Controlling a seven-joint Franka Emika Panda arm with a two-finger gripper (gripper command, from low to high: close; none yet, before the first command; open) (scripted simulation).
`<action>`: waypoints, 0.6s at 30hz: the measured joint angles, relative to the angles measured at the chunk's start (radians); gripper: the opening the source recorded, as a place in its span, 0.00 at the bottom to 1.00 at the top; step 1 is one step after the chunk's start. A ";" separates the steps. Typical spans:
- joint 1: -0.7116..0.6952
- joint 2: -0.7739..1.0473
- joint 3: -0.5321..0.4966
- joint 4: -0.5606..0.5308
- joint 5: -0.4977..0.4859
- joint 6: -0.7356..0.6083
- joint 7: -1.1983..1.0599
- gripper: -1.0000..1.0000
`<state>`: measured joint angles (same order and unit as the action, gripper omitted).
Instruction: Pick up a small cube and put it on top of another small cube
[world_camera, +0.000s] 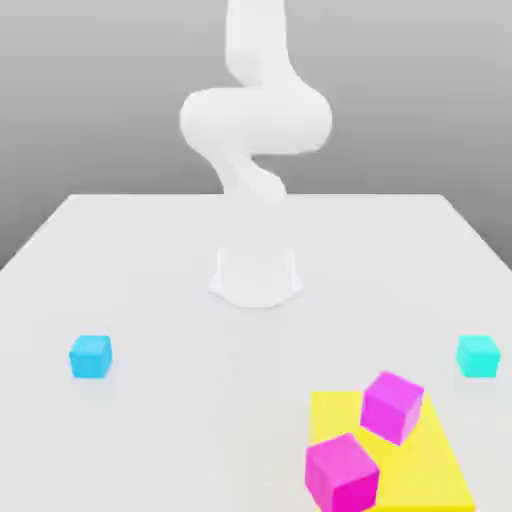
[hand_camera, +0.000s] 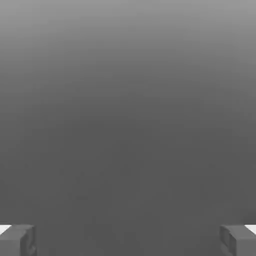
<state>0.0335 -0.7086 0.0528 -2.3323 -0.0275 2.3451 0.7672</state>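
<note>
The small turquoise cube (world_camera: 478, 356) rests on the white table (world_camera: 180, 250) at the exterior view's right. Far across from it, at the exterior view's left, sits the small sky-blue cube (world_camera: 90, 356), the same size. They are well apart and nothing touches either. The white arm (world_camera: 255, 120) rises from its base (world_camera: 255, 278) at the table's middle and runs up past the frame's top. In the hand view my gripper (hand_camera: 128, 240) is open, its two grey fingertips (hand_camera: 17, 240) far apart, with only a plain grey background between them.
A flat yellow pad (world_camera: 445, 465) lies at the front right of the table. Two bigger magenta cubes stand on it, one (world_camera: 392, 405) behind the other (world_camera: 342, 472). The table's far edge lies behind the arm's base.
</note>
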 joint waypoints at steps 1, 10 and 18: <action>0.014 0.039 0.023 -0.014 -0.012 0.019 -0.014 0.50; 0.145 0.370 0.202 -0.130 -0.115 0.182 -0.130 0.50; 0.297 0.660 0.343 -0.232 -0.193 0.325 -0.240 0.50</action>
<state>0.3306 -0.0488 0.3954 -2.5647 -0.2203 2.6701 0.5268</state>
